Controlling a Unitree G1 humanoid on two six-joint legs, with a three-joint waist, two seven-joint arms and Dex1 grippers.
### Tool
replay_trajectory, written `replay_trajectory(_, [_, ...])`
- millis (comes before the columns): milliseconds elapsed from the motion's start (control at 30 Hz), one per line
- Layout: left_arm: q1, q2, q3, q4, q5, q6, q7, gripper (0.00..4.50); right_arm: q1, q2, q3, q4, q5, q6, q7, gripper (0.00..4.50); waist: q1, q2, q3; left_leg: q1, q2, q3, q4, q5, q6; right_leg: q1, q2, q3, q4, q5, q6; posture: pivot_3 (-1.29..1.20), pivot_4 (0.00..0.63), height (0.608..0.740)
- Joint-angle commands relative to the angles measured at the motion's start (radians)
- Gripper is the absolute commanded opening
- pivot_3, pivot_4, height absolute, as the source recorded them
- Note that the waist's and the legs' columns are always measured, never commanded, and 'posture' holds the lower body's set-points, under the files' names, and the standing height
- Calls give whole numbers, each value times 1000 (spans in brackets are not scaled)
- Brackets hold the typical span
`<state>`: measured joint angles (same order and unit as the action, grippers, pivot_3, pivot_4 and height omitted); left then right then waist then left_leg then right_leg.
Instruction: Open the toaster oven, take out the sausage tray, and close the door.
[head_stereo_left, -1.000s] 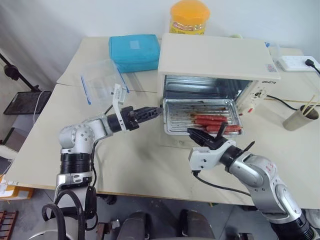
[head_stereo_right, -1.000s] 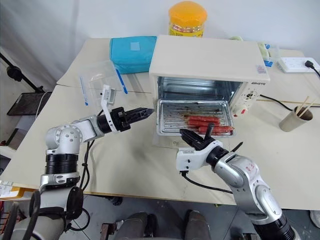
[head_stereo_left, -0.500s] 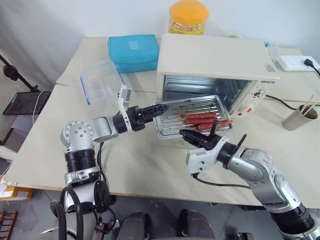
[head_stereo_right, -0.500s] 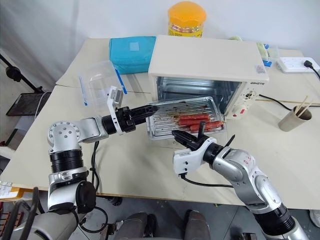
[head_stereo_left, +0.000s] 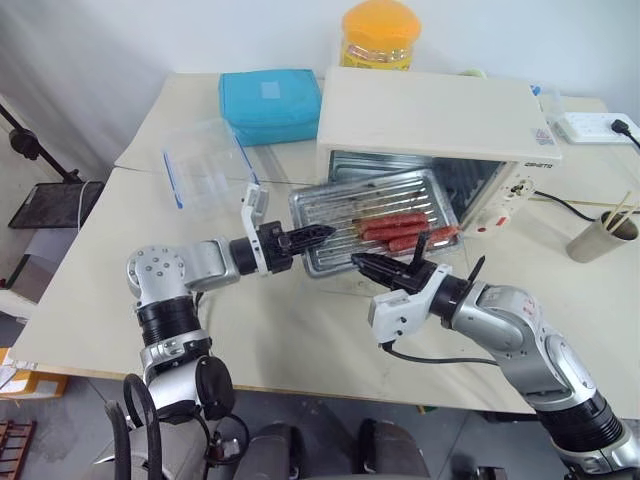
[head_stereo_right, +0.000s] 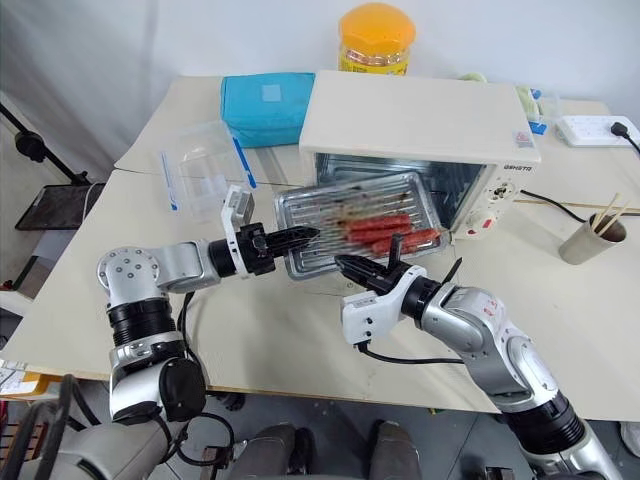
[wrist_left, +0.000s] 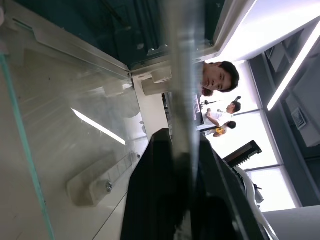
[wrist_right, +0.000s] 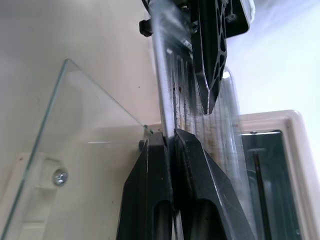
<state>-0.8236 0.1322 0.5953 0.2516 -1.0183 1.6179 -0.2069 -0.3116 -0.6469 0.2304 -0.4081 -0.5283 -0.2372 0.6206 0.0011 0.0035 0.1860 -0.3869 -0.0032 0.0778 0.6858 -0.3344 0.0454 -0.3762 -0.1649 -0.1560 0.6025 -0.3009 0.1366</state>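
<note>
Mid-frame, the sausage tray (head_stereo_left: 372, 217) hangs clear of the toaster oven (head_stereo_left: 435, 130), carried between two arms. The left gripper (head_stereo_left: 322, 233) is clamped on the tray's left rim, and the right gripper (head_stereo_left: 362, 262) is pinched on its front rim. The glass door (wrist_right: 85, 150) lies folded down flat beneath the tray. A teal pouch (head_stereo_left: 268, 102) sits on the surface at upper left, a clear container (head_stereo_left: 203, 165) below it.

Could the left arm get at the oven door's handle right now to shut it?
Probably not yet. The left end effector is shut on the sausage tray, as is the right end effector, and the tray hangs over the lowered door, covering the way to its handle.
</note>
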Motion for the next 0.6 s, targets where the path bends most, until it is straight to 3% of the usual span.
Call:
replay_trajectory(33, [-45,22,45,86,-127,-3,68,34,-12,-6,-6,-12,16,-6,12,0,1,0,0,0,0,0,0,0,0,0,0,0,0,0,0,0,150,740])
replay_trajectory(167, [-34,108,-25,191,-291,-3,128,34,-22,17,-35,-8,73,27,16,0,-1,0,0,0,0,0,0,0,0,0,0,0,0,0,0,0,150,740])
replay_trajectory(267, [-15,135,-45,223,-394,-3,187,0,-22,14,-39,-5,107,22,32,818,-2,0,0,1,0,-2,0,0,0,0,0,1,2,0,0,0,150,740])
replay_trajectory(467, [45,145,-33,243,-568,-9,354,0,8,-23,-72,-23,220,-62,44,2901,0,0,0,1,-1,-4,0,0,0,0,0,4,4,0,0,0,150,740])
replay_trajectory(500, [72,154,-37,232,-606,-14,377,0,30,-28,-100,-37,287,-76,50,3112,0,0,0,1,-1,-4,0,0,0,1,0,4,4,0,0,0,150,740])
replay_trajectory(600, [160,185,-89,184,-772,-77,474,0,94,-63,-168,-68,430,-115,82,3112,-1,0,0,1,-2,-6,0,0,0,1,0,6,4,0,0,0,150,740])
